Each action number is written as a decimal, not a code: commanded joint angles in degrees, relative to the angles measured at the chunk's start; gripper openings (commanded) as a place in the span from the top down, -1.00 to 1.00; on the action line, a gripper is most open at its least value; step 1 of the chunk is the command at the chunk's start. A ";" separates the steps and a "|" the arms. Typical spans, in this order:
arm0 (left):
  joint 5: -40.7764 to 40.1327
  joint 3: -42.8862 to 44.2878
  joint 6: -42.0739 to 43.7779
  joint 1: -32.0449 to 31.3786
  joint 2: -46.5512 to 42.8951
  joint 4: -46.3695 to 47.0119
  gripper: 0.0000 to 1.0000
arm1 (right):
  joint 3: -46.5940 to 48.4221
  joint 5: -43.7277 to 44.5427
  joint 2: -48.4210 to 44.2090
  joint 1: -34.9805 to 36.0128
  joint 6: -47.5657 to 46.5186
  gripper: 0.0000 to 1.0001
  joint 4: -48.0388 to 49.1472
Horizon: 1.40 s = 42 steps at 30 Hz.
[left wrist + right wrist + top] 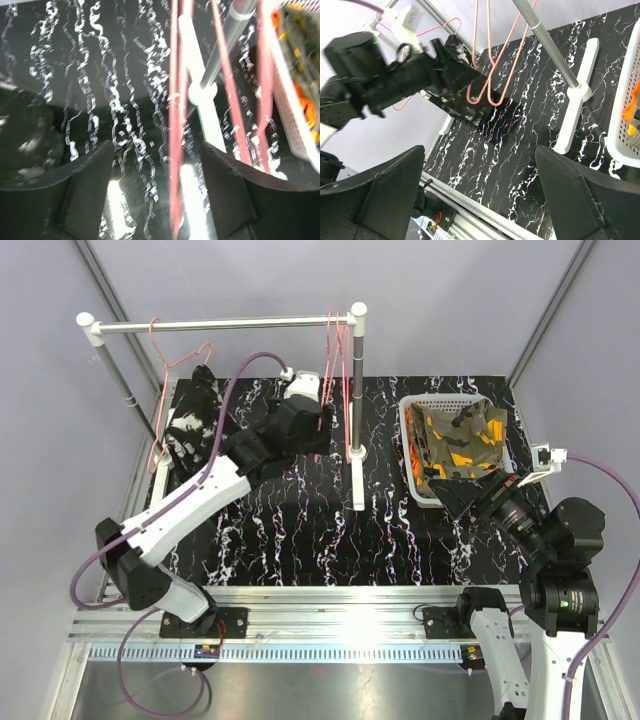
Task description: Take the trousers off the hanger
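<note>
Top external shot: marbled surface [300, 530] with a white rack [357, 345] standing mid-way. Over in the basket [435, 400] on the right, camo trousers [460, 445], orange trousers [411, 455] peeking out underneath. Hanging off a pink hanger [175, 360] at the rail's left end, black speckled trousers [190, 425]. Left end effector [156, 150] spread wide either side of bare hangers [174, 100], not gripping. Right end effector [480, 152] wide too, empty, beside the basket.

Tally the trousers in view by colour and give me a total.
black speckled trousers: 1
olive camouflage trousers: 1
orange trousers: 1
Total: 3
</note>
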 commanded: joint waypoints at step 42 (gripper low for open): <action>21.80 -3.34 3.49 50.57 -14.40 -14.37 0.63 | -4.09 0.39 -0.46 0.12 -5.52 -0.99 3.46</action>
